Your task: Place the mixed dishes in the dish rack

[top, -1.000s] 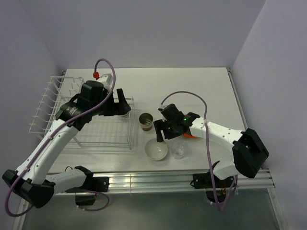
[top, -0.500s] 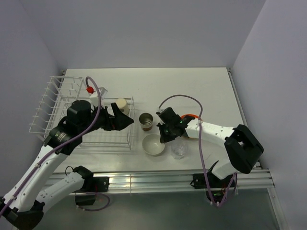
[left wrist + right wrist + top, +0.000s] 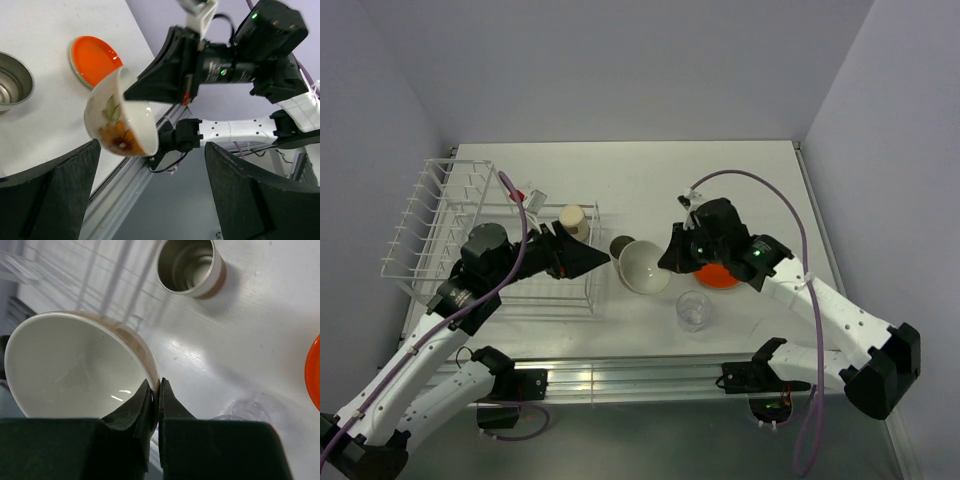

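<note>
We see the right gripper (image 3: 156, 390) pressed together on the rim of the cream-white bowl (image 3: 75, 360), one finger inside the rim and one outside. It holds the bowl tilted and clear of the table (image 3: 740, 180), its mouth facing up towards the overhead camera. From the left wrist we make out an orange flower painted on the bowl's outer wall. The bowl hangs over the middle of the table, nearer the near edge than the far one, just to the right of the dish rack (image 3: 490, 240). A tan cup (image 3: 190, 265) stands upright on the table just beyond the bowl, and from above the bowl hides part of it. The left gripper (image 3: 588, 258) is spread wide with nothing between its fingers. It points at the bowl from the left, over the right end of the rack's low basket part, and stands apart from the bowl. To the right of the bowl the orange plate (image 3: 95, 57) lies flat on the table, partly under the right arm in the overhead view. The clear glass (image 3: 694, 310) stands near the near edge, just in front of the plate and the bowl. The rack sits along the left edge of the table, its taller plate slots on the far left. A second cup (image 3: 573, 217) stands in the far right corner of the basket.
</note>
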You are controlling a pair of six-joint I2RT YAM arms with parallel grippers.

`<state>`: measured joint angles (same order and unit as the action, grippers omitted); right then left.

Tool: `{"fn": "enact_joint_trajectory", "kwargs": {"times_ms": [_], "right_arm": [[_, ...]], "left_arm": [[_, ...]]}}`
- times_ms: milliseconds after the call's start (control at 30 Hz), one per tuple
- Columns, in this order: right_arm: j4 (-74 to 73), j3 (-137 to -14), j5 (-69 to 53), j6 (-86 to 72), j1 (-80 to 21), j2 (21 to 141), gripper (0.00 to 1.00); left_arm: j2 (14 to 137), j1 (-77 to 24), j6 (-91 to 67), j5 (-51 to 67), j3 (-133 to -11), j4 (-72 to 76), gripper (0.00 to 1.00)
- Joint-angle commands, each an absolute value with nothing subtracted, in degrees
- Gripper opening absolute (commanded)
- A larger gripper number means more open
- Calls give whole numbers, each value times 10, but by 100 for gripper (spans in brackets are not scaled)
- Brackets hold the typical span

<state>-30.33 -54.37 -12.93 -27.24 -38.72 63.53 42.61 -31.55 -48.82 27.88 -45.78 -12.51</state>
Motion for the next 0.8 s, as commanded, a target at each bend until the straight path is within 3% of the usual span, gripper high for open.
{"fn": "enact_joint_trajectory", "kwargs": {"times_ms": [0,400,767], "right_arm": [[-280,-598,-223,-306,-357,605,0],[-243,-639,-296,-349,-342,612,0],[-238,-669,-308,-364,-343,619,0]], "left_arm": [[417,-317,-529,315,-437,-53,91],[406,-317,-631,316,-381,76,89],[444,-324,-607,291,-408,34,87]]}}
